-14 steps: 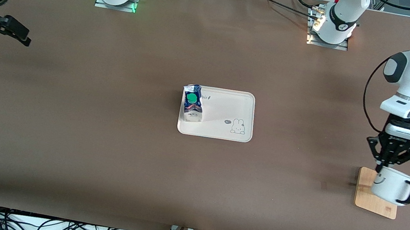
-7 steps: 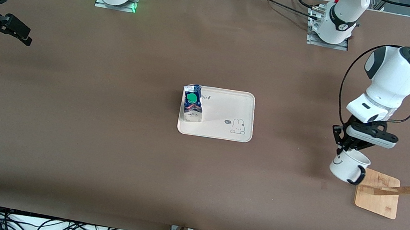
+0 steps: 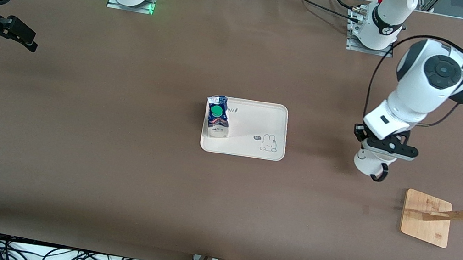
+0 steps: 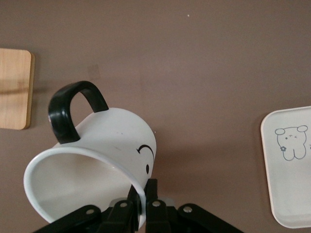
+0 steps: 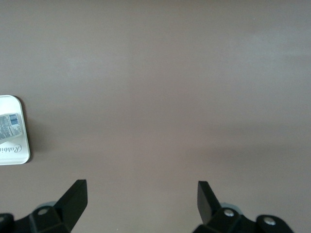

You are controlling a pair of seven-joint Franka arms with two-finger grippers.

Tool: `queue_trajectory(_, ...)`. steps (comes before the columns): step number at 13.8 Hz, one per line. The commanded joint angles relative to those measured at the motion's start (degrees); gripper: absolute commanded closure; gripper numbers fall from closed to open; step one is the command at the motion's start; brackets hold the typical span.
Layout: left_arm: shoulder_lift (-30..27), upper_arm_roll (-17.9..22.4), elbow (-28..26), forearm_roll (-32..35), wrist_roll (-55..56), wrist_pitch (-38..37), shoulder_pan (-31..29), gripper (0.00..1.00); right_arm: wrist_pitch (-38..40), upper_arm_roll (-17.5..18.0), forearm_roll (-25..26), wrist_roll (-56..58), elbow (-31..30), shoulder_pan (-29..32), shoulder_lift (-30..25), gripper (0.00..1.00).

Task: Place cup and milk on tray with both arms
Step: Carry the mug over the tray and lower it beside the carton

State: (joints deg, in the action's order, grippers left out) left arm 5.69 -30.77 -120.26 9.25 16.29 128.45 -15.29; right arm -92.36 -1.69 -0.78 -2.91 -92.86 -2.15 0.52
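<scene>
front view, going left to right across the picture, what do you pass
black right gripper → blue and white milk carton → cream tray → white smiley cup held in left gripper → bamboo-coloured wooden stand base

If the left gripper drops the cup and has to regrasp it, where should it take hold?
Probably the rim wall again, as now: the left gripper pinches the cup with one finger inside the mouth and one outside. Come from above, on the side away from the black handle, so the handle stays free of the fingers.
</scene>
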Motion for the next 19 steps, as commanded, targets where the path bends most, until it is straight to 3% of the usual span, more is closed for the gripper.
queue_trajectory(1, 2.91, 0.01, 5.28, 1.13, 5.23, -7.75, 3.59, 1.00, -0.37, 0.11, 0.25, -0.17, -0.40, 0.56, -0.43, 0.00)
queue_trajectory(5, 4.59, -0.25, 9.07, 1.13, 8.68, -16.55, 9.13, 1.00, -0.54, -1.04, 0.16, -0.34, -0.40, 0.83, -0.17, 0.00)
queue_trajectory(8, 4.77, -2.71, 10.48, 0.60, 8.67, -19.81, 11.86, 1.00, -0.54, -1.21, 0.08, -0.35, -0.40, 0.92, 0.10, 0.00)
queue_trajectory(12, 6.26, -5.09, 10.66, -7.91, 10.60, -19.55, 12.22, 1.00, -0.45, -1.21, 0.08, -0.26, -0.40, 0.83, 0.10, 0.00)
queue_trajectory(15, 12.21, -5.35, 13.89, -8.28, 15.77, -18.58, 12.91, 1.00, -0.45, -1.13, 0.16, -0.26, -0.40, 0.74, 0.10, 0.00)
queue_trajectory(19, 18.65, -2.47, 20.84, -7.66, 18.17, -18.67, 20.90, 1.00, -0.45, -1.04, 0.16, -0.35, -0.40, 0.65, 0.10, 0.00)
